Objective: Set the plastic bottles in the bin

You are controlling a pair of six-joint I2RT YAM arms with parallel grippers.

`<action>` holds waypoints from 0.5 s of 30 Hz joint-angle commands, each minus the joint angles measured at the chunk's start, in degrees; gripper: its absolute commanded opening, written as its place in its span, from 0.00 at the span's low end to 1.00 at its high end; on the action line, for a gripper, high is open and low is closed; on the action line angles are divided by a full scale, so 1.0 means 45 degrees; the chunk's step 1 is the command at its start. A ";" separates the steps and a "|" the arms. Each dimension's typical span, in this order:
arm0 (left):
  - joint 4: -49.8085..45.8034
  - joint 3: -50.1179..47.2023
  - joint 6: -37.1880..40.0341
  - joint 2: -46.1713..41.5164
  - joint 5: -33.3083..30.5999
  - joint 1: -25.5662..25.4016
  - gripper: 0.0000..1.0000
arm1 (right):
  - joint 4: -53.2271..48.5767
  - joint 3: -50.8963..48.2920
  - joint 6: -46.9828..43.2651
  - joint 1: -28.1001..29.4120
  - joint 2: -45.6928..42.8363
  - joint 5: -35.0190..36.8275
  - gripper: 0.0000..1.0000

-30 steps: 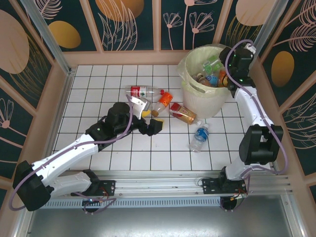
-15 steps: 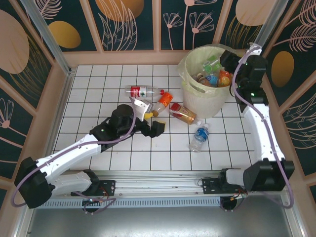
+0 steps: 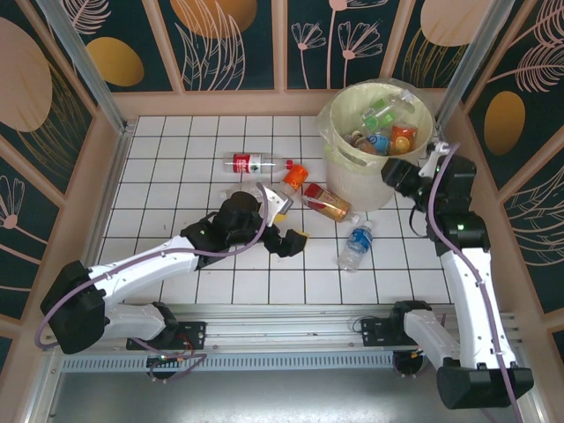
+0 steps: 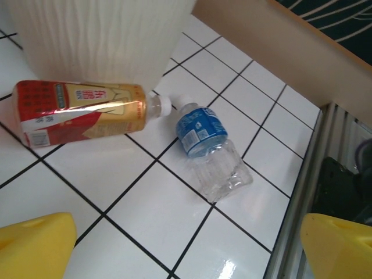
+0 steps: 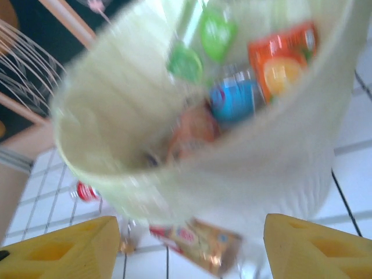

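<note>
The top external camera sits high above and behind the arm bases. It looks steeply down over the whole white tiled table (image 3: 176,159), from its near edge to its far edge.

The left wrist camera hangs low and close over the tiles, facing the table's right edge. It frames the brown plastic bottle with a red-and-gold label (image 4: 81,113), the clear plastic bottle with a blue label (image 4: 206,145) and the foot of the round pale-yellow plastic bin (image 4: 104,35).

The right wrist camera, blurred, looks from close beside the bin's right side into its mouth, towards the table's left edge.

Both wrist views share the bin's wall and the red-and-gold bottle, and the top view takes in all of these.
</note>
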 commanded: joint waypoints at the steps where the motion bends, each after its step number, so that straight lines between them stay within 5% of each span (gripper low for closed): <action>1: 0.0727 -0.0102 0.1078 -0.0396 0.1186 -0.0100 0.99 | -0.1339 -0.1177 0.0862 0.0118 -0.0696 -0.0303 0.67; 15: 0.0684 -0.0709 0.2190 -0.1346 0.2014 -0.0098 0.99 | 0.0498 -0.5783 0.3479 0.2112 -0.0848 -0.0050 0.76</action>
